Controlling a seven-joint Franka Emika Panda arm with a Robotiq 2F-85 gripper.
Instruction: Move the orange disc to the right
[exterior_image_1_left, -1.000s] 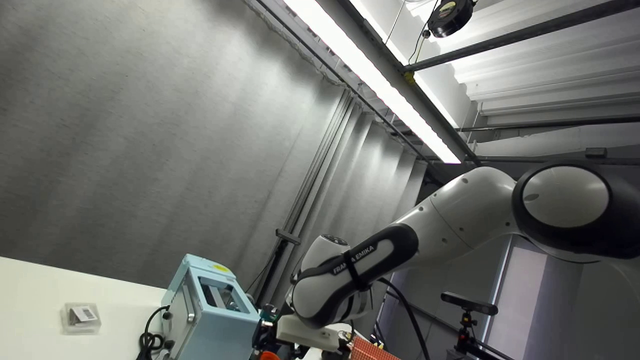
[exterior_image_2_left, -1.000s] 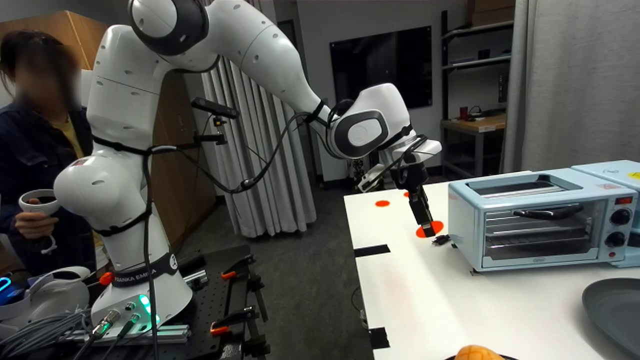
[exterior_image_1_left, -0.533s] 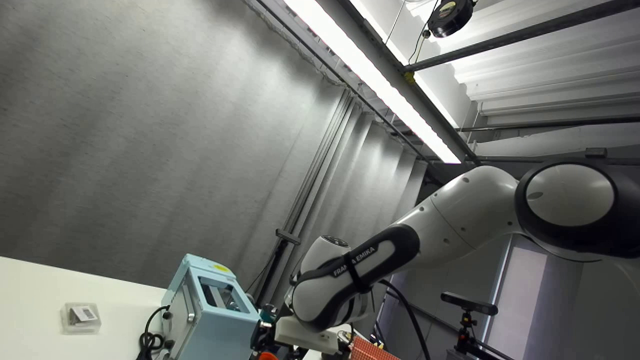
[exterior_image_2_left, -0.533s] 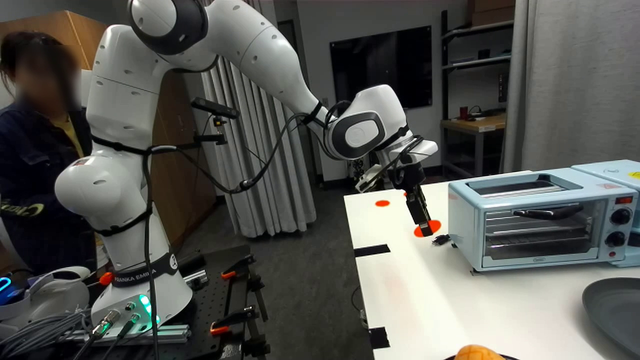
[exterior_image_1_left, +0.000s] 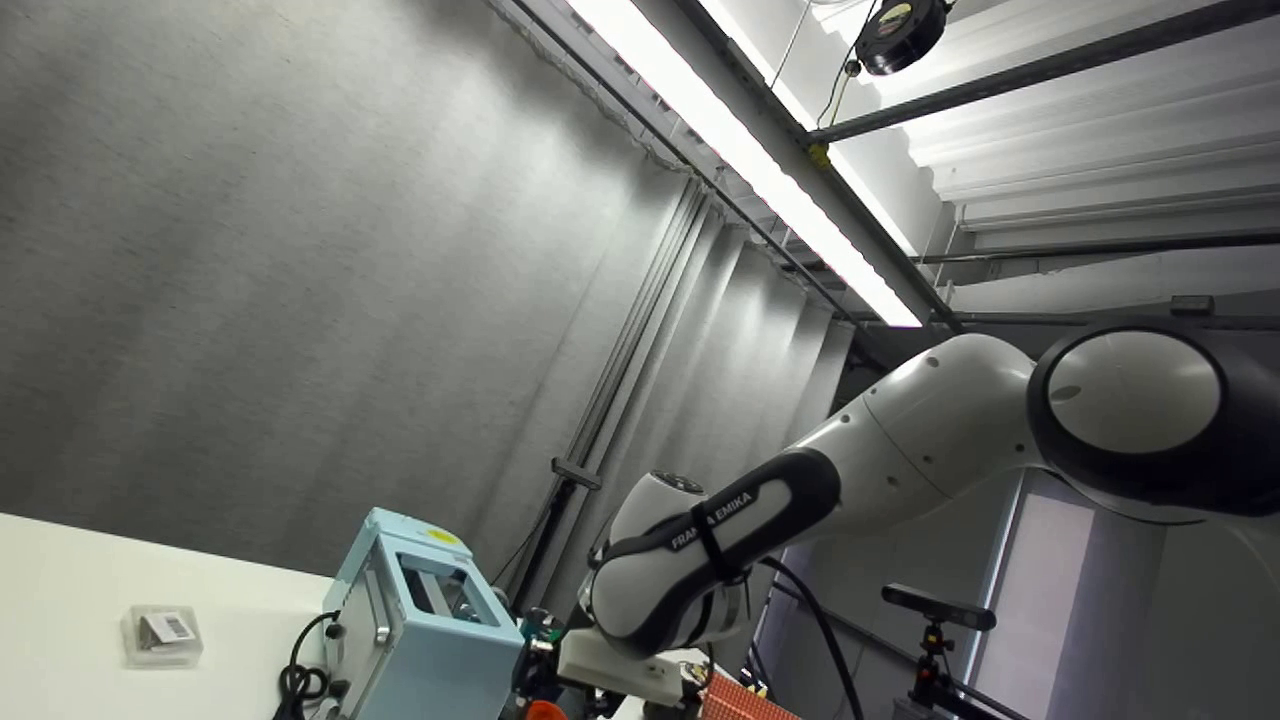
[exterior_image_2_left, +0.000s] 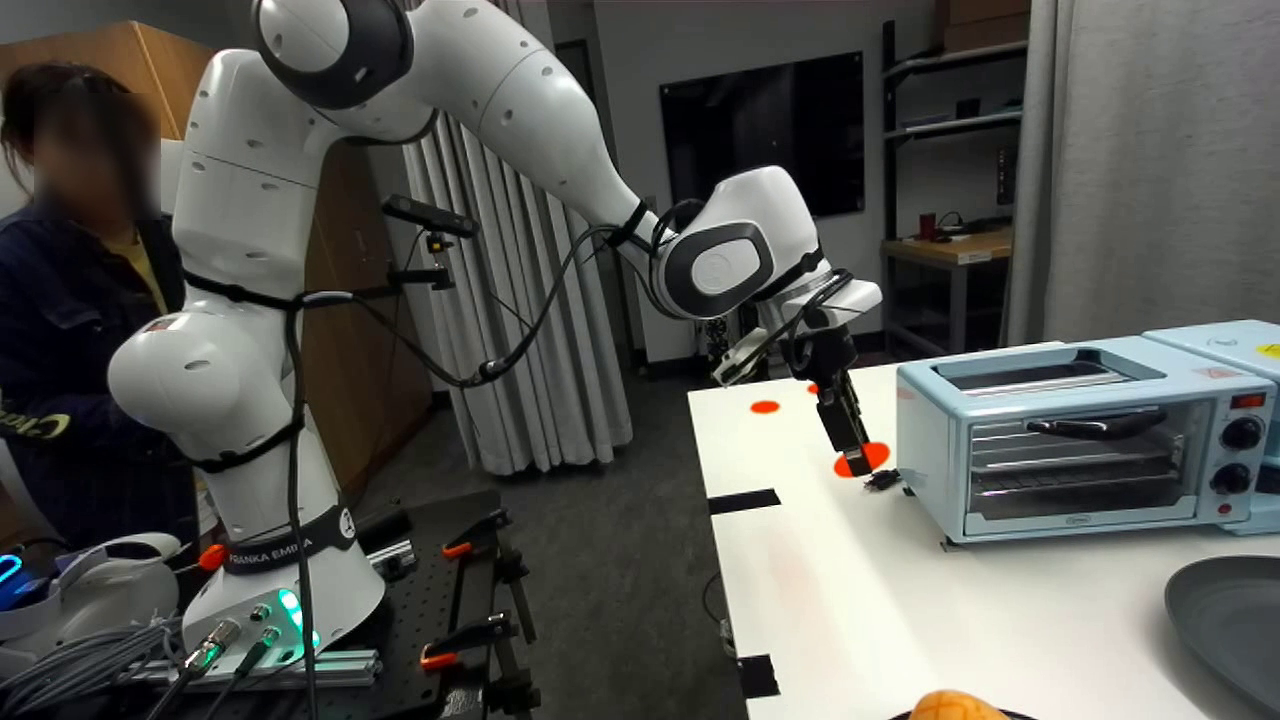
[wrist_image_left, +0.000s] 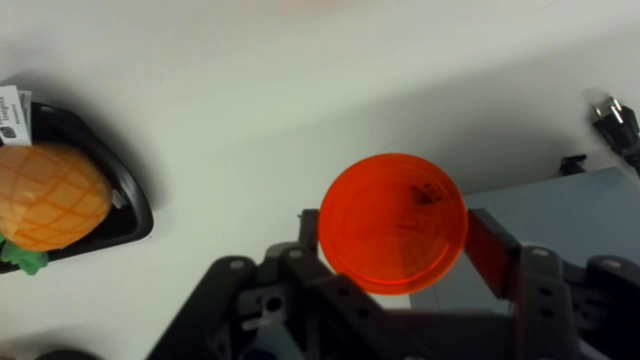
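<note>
In an exterior view, at eight o'clock from the hand (exterior_image_2_left: 858, 465), black tape (exterior_image_2_left: 745, 501) is laid at the surface edge (exterior_image_2_left: 712, 455); room is offered at seven. The orange disc (exterior_image_2_left: 880, 454) is clasped in the hand; at three, a blue oven (exterior_image_2_left: 1080, 470) is set. In the wrist view, a pineapple-shaped piece (wrist_image_left: 52, 197) and cards (wrist_image_left: 14, 117) are held in a black tray (wrist_image_left: 137, 215) at nine.

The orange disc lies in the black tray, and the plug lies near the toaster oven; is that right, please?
Not quite: the wrist view shows the gripper holding the orange disc, clear of the black tray. The plug does lie near the toaster oven.
</note>
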